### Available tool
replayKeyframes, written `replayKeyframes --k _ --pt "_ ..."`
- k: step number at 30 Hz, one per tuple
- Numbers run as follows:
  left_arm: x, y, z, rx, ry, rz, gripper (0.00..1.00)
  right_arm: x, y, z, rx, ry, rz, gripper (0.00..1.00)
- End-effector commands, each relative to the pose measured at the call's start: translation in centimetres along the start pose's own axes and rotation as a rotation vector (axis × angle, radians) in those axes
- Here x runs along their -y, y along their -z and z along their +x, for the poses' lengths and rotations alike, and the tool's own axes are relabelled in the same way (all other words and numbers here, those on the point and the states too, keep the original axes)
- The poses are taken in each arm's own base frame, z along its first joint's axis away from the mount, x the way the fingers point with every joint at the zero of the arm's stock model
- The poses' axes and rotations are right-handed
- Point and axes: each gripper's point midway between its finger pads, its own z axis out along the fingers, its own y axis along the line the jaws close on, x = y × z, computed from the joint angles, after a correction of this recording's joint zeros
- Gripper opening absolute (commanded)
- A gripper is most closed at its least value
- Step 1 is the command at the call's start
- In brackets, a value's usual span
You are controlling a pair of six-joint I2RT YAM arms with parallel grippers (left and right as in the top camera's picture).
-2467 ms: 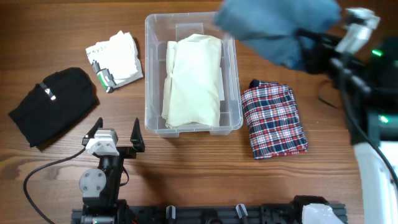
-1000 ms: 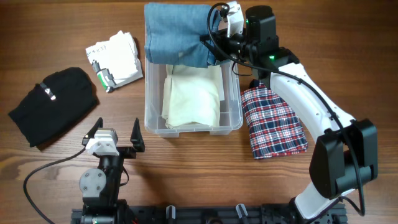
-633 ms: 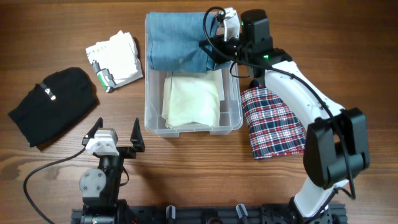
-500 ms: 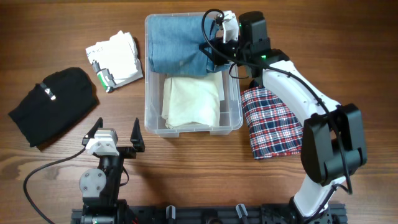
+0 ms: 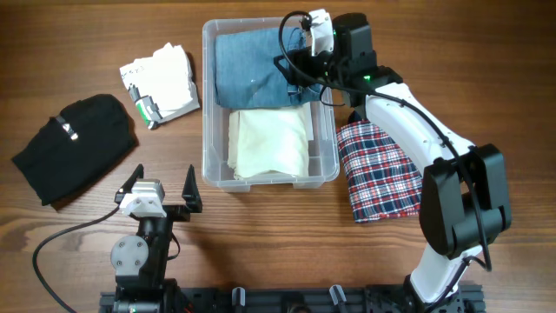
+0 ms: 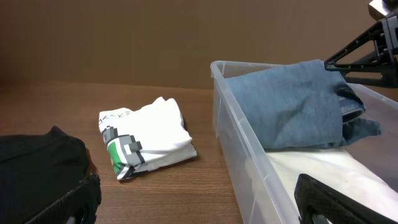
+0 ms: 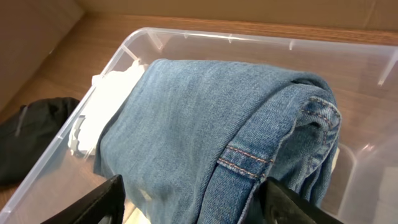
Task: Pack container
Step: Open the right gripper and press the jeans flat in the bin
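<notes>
The jeans [image 5: 252, 74] hide the far end of the cream cloth [image 5: 268, 143]; the shirt [image 5: 165, 78] print is too small to read.

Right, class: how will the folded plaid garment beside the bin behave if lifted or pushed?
The plaid garment is folded cloth, so it would probably sag and unfold if pinched at one edge. It looks light; pushed across the table, it would likely bunch.

We find the container [image 5: 208, 104] full: jeans [image 5: 252, 74] at 12 o'clock, cream cloth [image 5: 269, 143] toward 6. The right end effector [image 5: 294, 69] crowds its 2 o'clock corner; plaid cloth [image 5: 382, 169] flanks 3. The surface [image 5: 269, 230] at 6 lies bare.
</notes>
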Motion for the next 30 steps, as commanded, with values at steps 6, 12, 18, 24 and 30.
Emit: replayKeyframes --k 6,12,18,24,30 --pt "0.3 0.0 0.3 -0.005 -0.02 0.019 1.0 -1.7 2.0 -5.4 0.105 0.094 0.011 0.63" --pt "0.3 0.0 0.3 -0.005 -0.02 0.019 1.0 -2.9 4.8 -9.8 0.132 0.176 0.111 0.62" --pt "0.3 0.0 0.3 -0.005 -0.02 0.019 1.0 -3.6 5.0 -9.4 0.069 0.318 0.297 0.48" --pt "0.3 0.0 0.3 -0.005 -0.02 0.019 1.0 -3.6 2.9 -7.2 0.013 0.292 0.325 0.04" --pt "0.3 0.0 0.3 -0.005 -0.02 0.019 1.0 -0.9 -0.4 -4.6 -0.042 0.186 0.342 0.04"
